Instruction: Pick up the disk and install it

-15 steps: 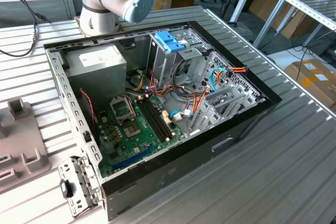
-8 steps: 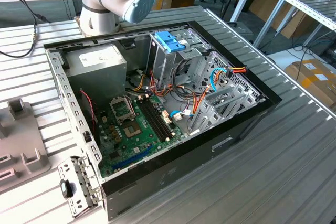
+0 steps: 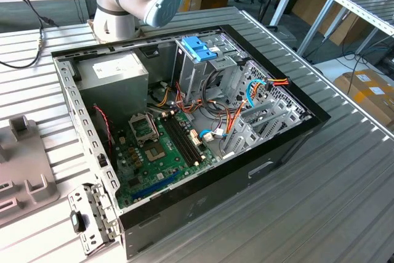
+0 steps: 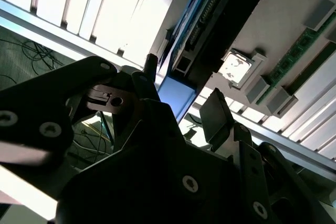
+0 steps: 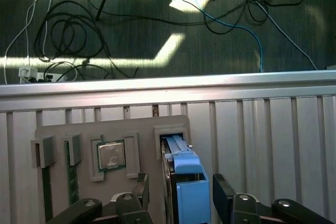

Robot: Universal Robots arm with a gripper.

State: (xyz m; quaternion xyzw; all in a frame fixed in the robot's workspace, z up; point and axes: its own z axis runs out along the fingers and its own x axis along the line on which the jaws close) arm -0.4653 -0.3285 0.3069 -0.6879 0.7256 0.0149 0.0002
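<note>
Pickup is unfinished: the black end effector (image 5: 181, 184) is held wide astride the blue-railed dark disk (image 5: 192, 203). Installation is left.

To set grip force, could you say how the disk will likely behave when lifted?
Probably rigid: the disk is a flat slab in blue rails. Its smooth blue tab might slip in the gripper. Standing edgewise in the holder slot, it may bind if tilted.
</note>
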